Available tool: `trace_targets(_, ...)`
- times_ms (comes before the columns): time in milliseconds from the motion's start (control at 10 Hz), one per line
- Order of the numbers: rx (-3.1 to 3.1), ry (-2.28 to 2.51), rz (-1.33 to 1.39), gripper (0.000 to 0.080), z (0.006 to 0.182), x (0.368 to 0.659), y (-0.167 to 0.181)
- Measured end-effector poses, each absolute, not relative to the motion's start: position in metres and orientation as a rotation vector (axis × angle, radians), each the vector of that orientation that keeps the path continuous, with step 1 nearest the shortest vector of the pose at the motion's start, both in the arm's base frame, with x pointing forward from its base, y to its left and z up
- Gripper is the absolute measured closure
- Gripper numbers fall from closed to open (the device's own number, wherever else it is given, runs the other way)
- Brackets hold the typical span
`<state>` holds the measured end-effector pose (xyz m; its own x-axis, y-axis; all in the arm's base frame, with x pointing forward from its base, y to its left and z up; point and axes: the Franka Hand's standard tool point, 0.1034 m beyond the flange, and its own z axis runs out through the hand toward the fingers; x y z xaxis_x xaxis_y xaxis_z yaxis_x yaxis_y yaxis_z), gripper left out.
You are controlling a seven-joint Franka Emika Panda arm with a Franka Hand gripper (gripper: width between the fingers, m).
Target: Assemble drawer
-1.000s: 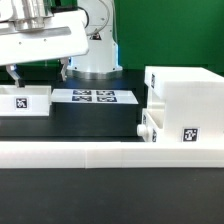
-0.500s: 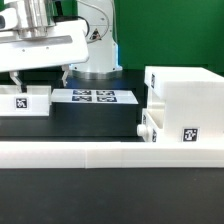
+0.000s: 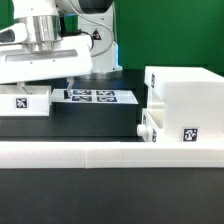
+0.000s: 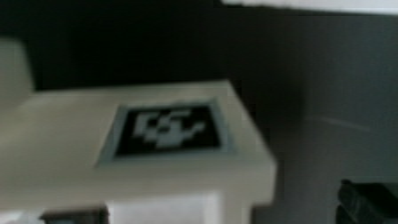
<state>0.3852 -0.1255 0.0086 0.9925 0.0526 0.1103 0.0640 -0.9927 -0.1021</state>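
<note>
A small white tray (image 3: 25, 101) with a tag sits at the exterior view's left. It fills the wrist view as a blurred white box top with a tag (image 4: 169, 128). My gripper (image 3: 44, 86) hangs open just above it, with one fingertip (image 3: 71, 82) showing beside the tray. In the wrist view the gripper (image 4: 214, 208) shows one dark finger (image 4: 365, 200) beside the white box. The large cube-shaped housing (image 3: 185, 95) stands at the exterior view's right. A second tray with its knob (image 3: 147, 127) sits at the housing's lower front.
The marker board (image 3: 92, 97) lies flat on the black table between the left tray and the housing. A long low white rail (image 3: 110, 152) runs across the front. The arm's base (image 3: 95, 55) stands at the back.
My gripper has come down and shifted a little toward the exterior view's right, closer over the left tray. The tray and housing have not moved.
</note>
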Motion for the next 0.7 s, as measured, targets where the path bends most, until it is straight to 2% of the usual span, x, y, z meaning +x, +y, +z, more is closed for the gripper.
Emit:
trace_targets(500, -3.037, -0.136, -0.175, 0.015, 0.004, 0.3803, -0.1282)
trace_targets(600, -3.036, -0.138, -0.174, 0.0236, 0.004, 0.3805, -0.1276)
trace_targets(700, -3.036, -0.139, -0.174, 0.0419, 0.004, 0.3805, -0.1276)
